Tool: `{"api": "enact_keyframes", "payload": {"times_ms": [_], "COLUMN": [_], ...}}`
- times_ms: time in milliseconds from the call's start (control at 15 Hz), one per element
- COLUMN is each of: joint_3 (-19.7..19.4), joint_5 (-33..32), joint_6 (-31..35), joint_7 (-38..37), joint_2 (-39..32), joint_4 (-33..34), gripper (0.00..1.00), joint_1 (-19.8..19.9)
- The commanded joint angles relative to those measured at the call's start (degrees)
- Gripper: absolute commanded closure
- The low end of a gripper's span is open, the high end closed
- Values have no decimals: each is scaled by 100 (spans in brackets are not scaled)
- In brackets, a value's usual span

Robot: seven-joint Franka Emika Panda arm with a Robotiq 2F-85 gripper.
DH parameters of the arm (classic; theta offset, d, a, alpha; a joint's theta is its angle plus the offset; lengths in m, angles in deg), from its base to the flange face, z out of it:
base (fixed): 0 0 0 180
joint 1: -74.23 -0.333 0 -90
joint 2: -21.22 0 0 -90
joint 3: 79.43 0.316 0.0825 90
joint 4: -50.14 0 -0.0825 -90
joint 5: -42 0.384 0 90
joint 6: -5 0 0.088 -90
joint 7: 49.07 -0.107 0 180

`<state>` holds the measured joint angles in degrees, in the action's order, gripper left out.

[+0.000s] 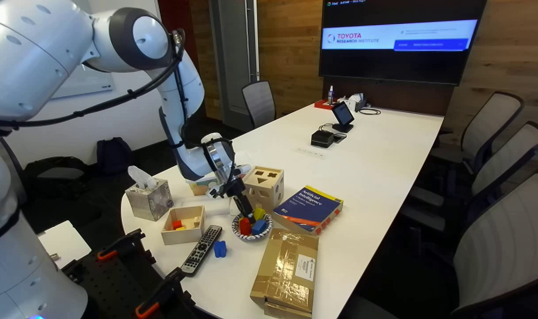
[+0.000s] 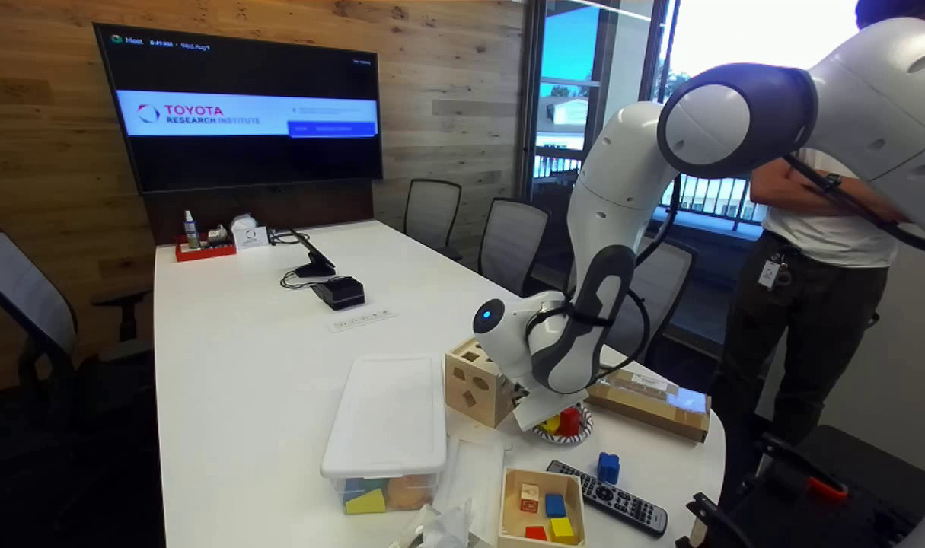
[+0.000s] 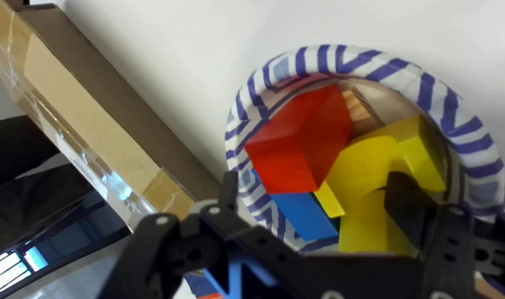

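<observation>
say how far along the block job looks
Seemingly done: a red block and yellow blocks lie in the striped bowl. In hand: the open gripper is at the bowl, empty. Possibly left: a blue block beside the remote and blocks in the wooden tray.

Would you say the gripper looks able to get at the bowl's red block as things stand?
Probably yes: the gripper stands open at the bowl, and nothing visible lies on the red block, though yellow blocks sit close.

The arched arm [image 1: 138,42] bends downward; its hand [image 3: 314,182] hangs tilted, fingers [image 3: 408,203] spread apart.
</observation>
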<state>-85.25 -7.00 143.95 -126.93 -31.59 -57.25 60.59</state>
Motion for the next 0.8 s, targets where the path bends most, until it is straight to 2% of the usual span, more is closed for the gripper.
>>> {"api": "enact_keyframes", "payload": {"times_ms": [0, 733], "joint_3": [-95, -59], "joint_5": [-13, 62], "joint_6": [29, 17], "joint_7": [-3, 38], "joint_2": [72, -20], "joint_4": [-40, 14], "gripper": [0, 0], "joint_1": [-165, -178]}}
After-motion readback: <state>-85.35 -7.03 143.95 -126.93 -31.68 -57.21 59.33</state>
